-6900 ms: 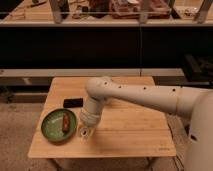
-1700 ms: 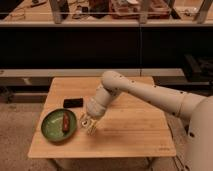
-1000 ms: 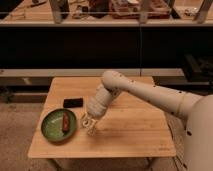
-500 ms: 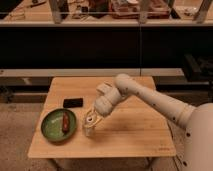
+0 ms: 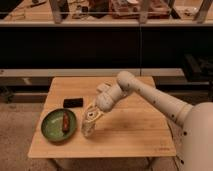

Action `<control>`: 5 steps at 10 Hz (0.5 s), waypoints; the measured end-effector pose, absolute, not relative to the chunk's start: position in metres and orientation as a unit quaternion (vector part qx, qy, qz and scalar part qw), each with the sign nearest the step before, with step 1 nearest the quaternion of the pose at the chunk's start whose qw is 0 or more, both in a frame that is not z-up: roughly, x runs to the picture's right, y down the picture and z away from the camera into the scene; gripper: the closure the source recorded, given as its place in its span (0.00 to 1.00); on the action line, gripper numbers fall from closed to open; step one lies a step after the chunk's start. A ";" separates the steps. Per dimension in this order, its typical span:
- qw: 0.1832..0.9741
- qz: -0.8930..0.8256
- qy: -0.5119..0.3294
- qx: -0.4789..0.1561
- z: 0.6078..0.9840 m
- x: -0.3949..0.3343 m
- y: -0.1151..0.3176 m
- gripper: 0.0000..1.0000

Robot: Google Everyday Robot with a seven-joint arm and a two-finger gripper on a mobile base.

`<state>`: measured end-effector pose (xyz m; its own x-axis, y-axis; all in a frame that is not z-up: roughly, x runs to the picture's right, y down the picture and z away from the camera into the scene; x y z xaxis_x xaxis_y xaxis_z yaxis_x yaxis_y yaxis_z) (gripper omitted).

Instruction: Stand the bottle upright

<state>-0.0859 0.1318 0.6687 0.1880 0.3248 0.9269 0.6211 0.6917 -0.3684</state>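
While the arm (image 5: pixel 150 97) reaches in from the right across the wooden table (image 5: pixel 135 135), I have the gripper (image 5: pixel 93 116) over the left-centre of the tabletop, angled down and to the left. It sits right at the top of the bottle (image 5: pixel 88 129). The two run together from my view, so I cannot tell whether the gripper has hold of the bottle or only rests against it, but it is shut.

The bottle is a small pale cylinder with its base on the wood. It looks close to upright, though I cannot rule out a slight lean. It stands just right of the green plate (image 5: pixel 50 127), near the plate's rim but apart from it, and toward the near half of the table.

On the plate lies a reddish-brown stick-shaped item (image 5: pixel 65 121), set lengthwise near to far. A flat black rectangular object (image 5: pixel 73 102) lies on the table beyond the plate and to the left of the gripper, apart from both. Behind the table runs a dark shelf unit (image 5: pixel 100 47) with cluttered tops at the far edge.
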 end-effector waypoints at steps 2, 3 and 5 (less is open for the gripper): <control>0.673 -0.111 -0.615 -0.396 0.671 -0.086 0.132 1.00; 0.670 -0.110 -0.615 -0.401 0.673 -0.086 0.134 1.00; 0.667 -0.111 -0.618 -0.402 0.673 -0.085 0.135 0.85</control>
